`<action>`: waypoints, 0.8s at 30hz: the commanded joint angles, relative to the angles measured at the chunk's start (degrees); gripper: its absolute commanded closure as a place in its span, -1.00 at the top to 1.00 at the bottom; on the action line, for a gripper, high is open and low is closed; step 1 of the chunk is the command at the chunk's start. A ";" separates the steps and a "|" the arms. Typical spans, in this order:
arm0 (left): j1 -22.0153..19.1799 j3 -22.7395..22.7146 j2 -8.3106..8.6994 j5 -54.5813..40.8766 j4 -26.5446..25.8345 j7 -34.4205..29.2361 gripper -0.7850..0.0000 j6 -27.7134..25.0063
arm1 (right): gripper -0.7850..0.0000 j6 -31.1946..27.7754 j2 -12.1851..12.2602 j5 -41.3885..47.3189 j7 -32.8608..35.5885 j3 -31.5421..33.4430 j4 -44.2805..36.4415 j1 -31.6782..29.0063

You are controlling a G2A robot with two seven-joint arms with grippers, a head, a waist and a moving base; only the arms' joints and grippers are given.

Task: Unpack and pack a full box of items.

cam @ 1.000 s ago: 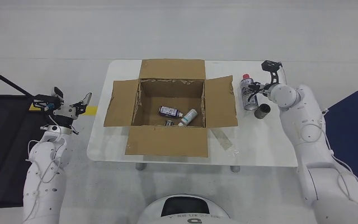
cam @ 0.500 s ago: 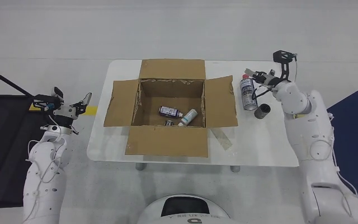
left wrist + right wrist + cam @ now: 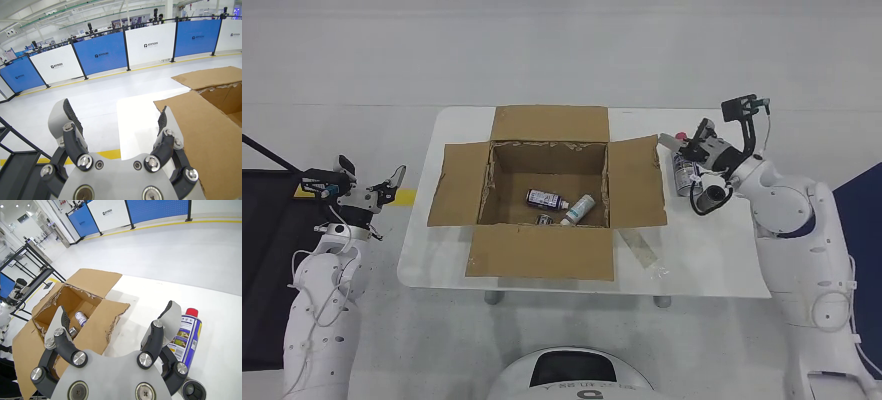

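Note:
An open cardboard box [image 3: 548, 195] sits mid-table with its flaps spread. On its floor lie a dark bottle [image 3: 547, 199], a white bottle [image 3: 580, 209] and a small item [image 3: 544, 218]. Right of the box, a spray can [image 3: 683, 168] with a red cap lies on its side, and a dark cylinder [image 3: 709, 197] sits beside it. My right gripper [image 3: 689, 150] hangs open and empty just above the can [image 3: 189, 336], facing the box [image 3: 75, 306]. My left gripper [image 3: 367, 190] is open and empty, off the table's left edge beside the box flap [image 3: 198, 132].
A clear plastic strip [image 3: 637, 247] lies on the white table [image 3: 712, 260] in front of the box's right flap. A black frame [image 3: 17, 157] stands on the floor under the left arm. Bare tabletop shows right of the cylinder [image 3: 192, 388].
My right gripper has lifted off the spray can and swung left toward the box. The can has stayed in place. The left arm has not moved.

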 commanded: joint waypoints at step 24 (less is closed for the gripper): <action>0.00 0.00 0.00 0.00 0.00 0.00 1.00 0.00 | 1.00 -11.20 -8.96 -8.30 6.06 -45.39 18.26 28.55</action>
